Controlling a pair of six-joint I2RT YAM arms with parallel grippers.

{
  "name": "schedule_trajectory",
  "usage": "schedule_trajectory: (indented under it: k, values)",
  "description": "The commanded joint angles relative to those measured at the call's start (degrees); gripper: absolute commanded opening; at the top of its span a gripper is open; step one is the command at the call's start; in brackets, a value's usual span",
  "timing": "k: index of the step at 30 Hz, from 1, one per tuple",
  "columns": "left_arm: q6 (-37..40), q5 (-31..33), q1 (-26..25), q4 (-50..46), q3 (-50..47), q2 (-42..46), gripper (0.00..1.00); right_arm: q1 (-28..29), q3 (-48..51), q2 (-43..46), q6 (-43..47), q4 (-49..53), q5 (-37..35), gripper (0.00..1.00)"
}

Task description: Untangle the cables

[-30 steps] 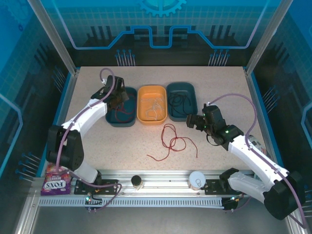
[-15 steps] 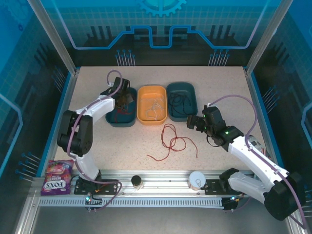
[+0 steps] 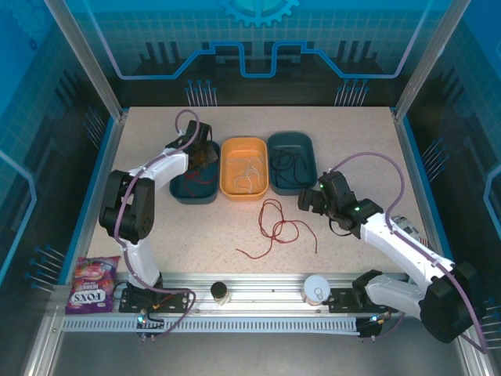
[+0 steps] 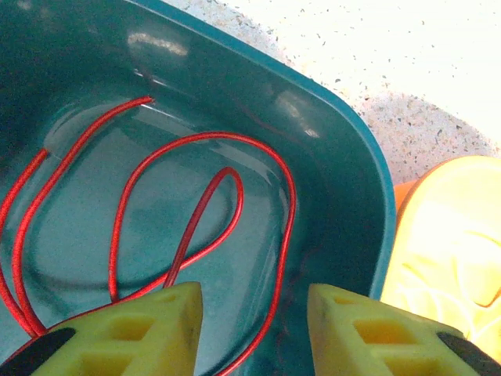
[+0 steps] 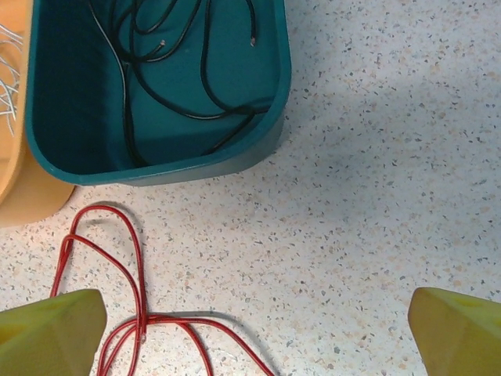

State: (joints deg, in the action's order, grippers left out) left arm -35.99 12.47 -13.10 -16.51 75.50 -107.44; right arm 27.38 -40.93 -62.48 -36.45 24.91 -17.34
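Fingers apart, the left end effector (image 4: 254, 313) is hovering over a red cable (image 4: 219, 135) lying in the teal tray (image 4: 344, 133) at ten o'clock, apparently sorting by colour, while the right end effector (image 5: 256, 329), spread wide, is hanging at two o'clock of the loose red cables (image 5: 141, 317) on the worktop (image 5: 376, 196).

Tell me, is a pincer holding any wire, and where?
Neither. The left pincer is open over the red cable in the teal tray; the right pincer is open above another red cable.
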Motion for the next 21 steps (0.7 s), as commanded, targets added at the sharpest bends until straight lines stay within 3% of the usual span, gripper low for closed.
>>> schedule_trajectory:
  k: [1, 7, 12, 21]
  values:
    - [0.1, -1.7, 0.4, -0.3, -0.3, 2.2, 0.47, 0.7, -2.1, -0.3, -0.7, 1.4, -1.0, 1.0]
    - [0.6, -3.2, 0.3, -1.1, -3.7, 9.4, 0.66, 0.7, -3.0, -1.3, -1.8, 3.9, -2.5, 1.0]
    - [-0.2, -5.3, -0.6, -0.8, -9.3, 18.7, 0.99, 1.1, -3.8, -2.4, -1.9, 5.7, -3.0, 0.97]
    - [-0.7, -0.3, -8.5, 2.1, -21.3, 34.3, 0.99, 4.3, -4.2, -6.0, 0.0, 5.7, -0.4, 0.83]
